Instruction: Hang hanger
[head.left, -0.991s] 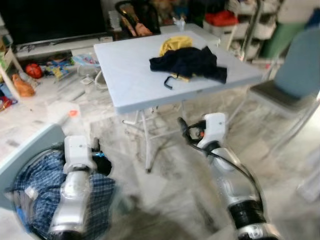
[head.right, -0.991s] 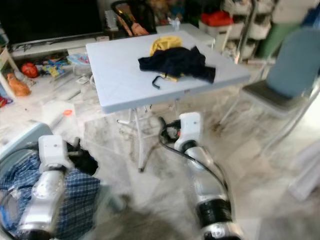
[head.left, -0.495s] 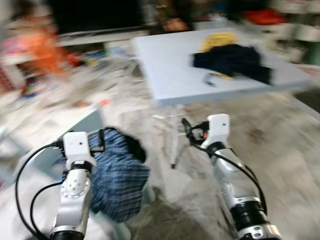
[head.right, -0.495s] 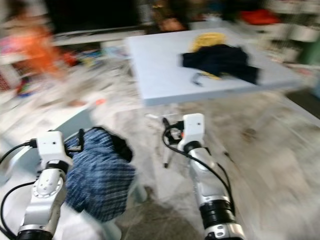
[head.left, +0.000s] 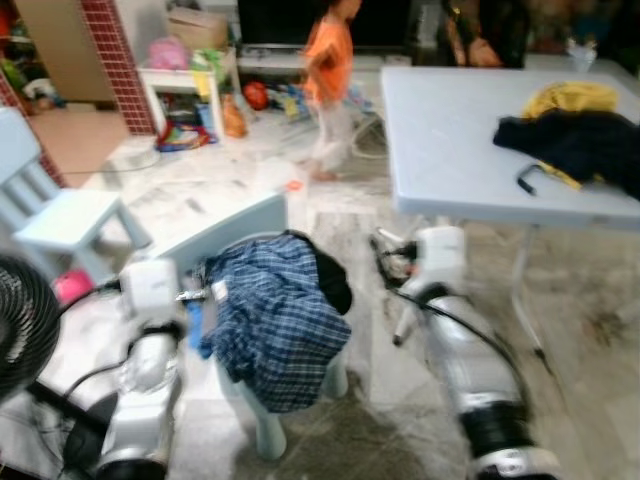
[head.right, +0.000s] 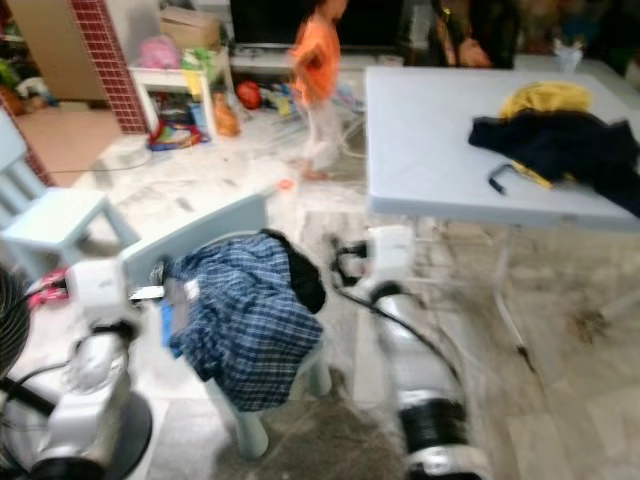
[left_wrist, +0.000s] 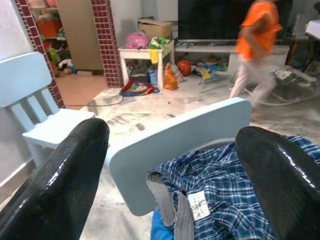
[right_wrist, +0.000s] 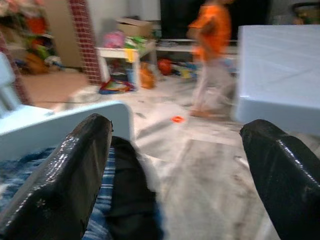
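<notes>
Both grippers stood with fingers spread wide and empty, the left gripper just beside a blue plaid shirt draped over a small pale-blue plastic chair, the right gripper near its other side. The black hanger hook lay on the grey folding table, poking from dark clothes. A person in orange stood beyond.

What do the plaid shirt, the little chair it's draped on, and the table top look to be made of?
Plaid shirt: soft woven cloth, likely cotton; it folds and has a sewn label. Small chair: probably moulded plastic, smooth matte pale blue with rounded edges. Table top: seemingly plastic, a uniform pale grey with a thick rounded rim, on thin metal-looking legs.
</notes>
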